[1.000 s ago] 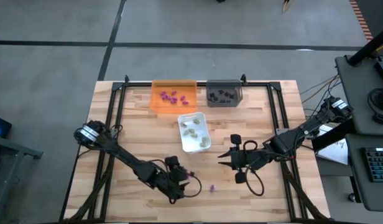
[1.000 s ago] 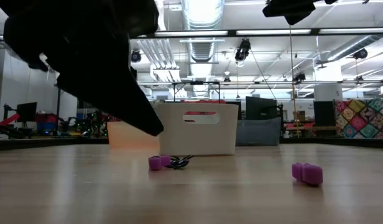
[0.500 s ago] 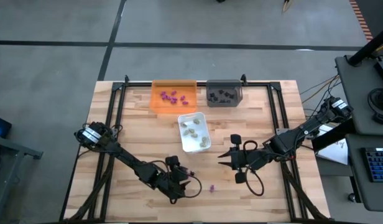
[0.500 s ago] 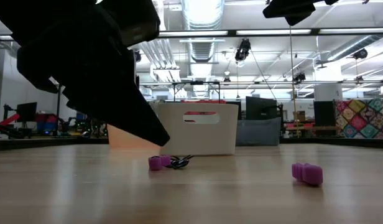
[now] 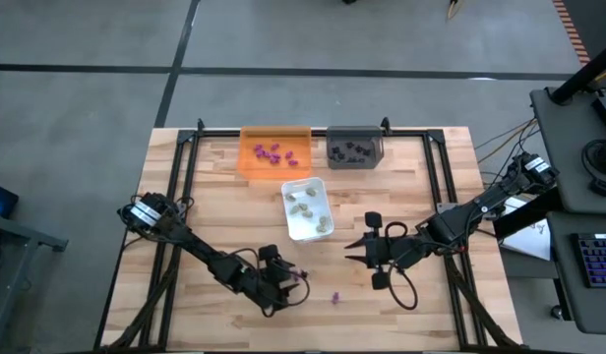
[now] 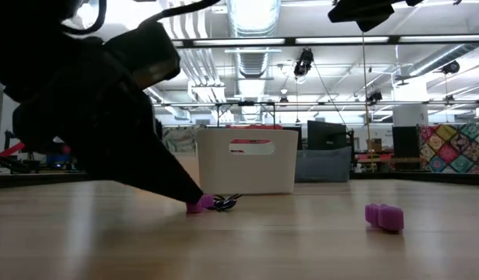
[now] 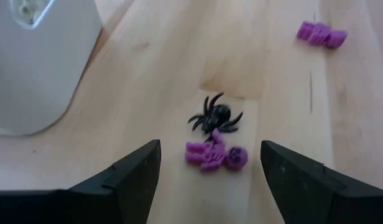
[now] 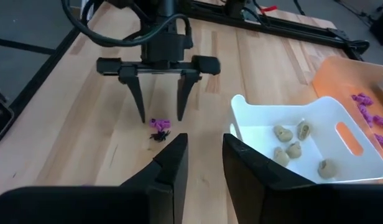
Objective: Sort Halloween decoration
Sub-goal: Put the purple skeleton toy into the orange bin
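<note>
Straddling a small purple plastic skeleton piece (image 7: 213, 155), the left gripper (image 8: 161, 114) sits low on the wooden table (image 5: 214, 211), fingers spread wide, nothing pinched. A tiny black toy spider (image 7: 215, 117) lies just beside the purple piece. Another purple piece (image 7: 321, 33) lies apart. The right gripper (image 5: 356, 249) hangs near the white plastic tray (image 5: 293, 225), fingers seemingly part-spread and empty.

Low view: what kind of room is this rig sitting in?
Likely a robotics lab or workshop: exposed ceiling ducts, strip lights and benches of monitors behind the wooden table. The high view shows a desk with a keyboard beside it.
</note>
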Motion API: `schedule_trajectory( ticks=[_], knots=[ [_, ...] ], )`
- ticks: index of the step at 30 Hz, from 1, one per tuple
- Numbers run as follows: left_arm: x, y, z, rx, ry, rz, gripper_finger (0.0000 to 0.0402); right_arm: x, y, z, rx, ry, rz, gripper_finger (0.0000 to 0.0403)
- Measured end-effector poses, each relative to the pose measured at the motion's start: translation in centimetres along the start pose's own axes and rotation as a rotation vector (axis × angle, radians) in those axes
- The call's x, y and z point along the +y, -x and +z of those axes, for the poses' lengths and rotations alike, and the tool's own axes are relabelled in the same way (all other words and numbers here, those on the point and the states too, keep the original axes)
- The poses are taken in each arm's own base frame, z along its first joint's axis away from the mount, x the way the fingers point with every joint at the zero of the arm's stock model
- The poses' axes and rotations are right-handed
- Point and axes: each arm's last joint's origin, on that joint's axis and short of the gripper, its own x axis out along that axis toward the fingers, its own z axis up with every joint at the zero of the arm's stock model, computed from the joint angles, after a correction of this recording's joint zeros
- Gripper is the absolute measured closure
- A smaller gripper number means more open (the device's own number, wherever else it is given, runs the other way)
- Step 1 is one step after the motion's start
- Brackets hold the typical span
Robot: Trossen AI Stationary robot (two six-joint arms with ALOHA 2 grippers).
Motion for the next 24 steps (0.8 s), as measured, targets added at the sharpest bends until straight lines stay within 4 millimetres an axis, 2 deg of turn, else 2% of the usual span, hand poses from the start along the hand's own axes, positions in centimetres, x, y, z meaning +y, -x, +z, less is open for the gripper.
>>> schedule_trajectory(
  ticks=[6,16,24],
  knots=[
    [0.8,-0.1,-1.2,-0.048,0.040,-0.031,0.0143,-0.1,0.0,0.0,-0.005,-0.003,-0.031,0.0317],
    [0.7,-1.6,-2.8,-0.135,0.063,-0.042,0.0145,-0.2,0.0,0.1,-0.012,-0.009,-0.045,0.0316],
    [0.8,-1.5,-2.9,-0.124,0.024,-0.023,0.0188,-0.2,0.0,0.1,-0.015,-0.017,-0.045,0.0319]
  ],
)
